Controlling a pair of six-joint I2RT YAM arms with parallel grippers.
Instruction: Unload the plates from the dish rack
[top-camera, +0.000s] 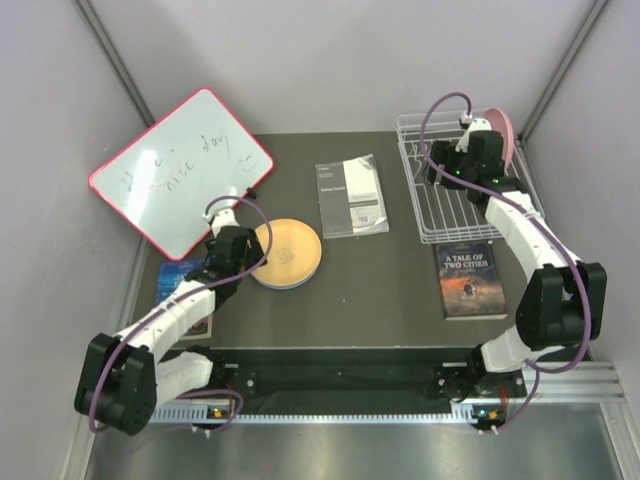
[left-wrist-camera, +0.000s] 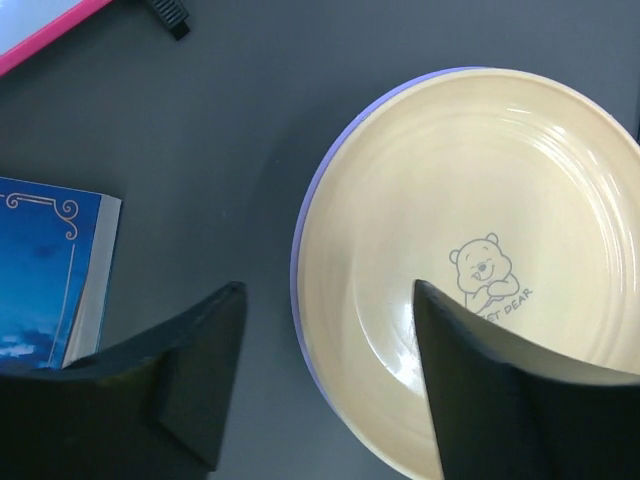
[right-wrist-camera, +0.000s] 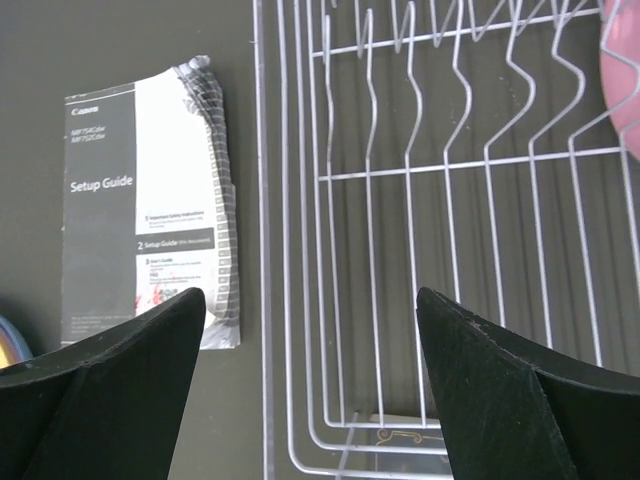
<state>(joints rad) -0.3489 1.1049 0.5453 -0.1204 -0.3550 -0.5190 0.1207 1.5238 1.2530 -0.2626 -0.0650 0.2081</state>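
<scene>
Left gripper (left-wrist-camera: 330, 390) hangs with jaws apart, gripping nothing, one finger over the orange plate (top-camera: 290, 250), which lies flat on the lavender plate (left-wrist-camera: 301, 240) on the table (top-camera: 400, 270). Right gripper (right-wrist-camera: 310, 385) is spread wide over the dish rack (top-camera: 450, 215); the pink plate (top-camera: 503, 135) stands upright at its far right corner. A setup guide (top-camera: 352, 195) lies between.

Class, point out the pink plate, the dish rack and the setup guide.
pink plate (top-camera: 505, 130), top external view, its upright face
dish rack (top-camera: 452, 208), top external view, bare grid floor
Setup Guide booklet (right-wrist-camera: 150, 200), right wrist view, white front cover
</scene>
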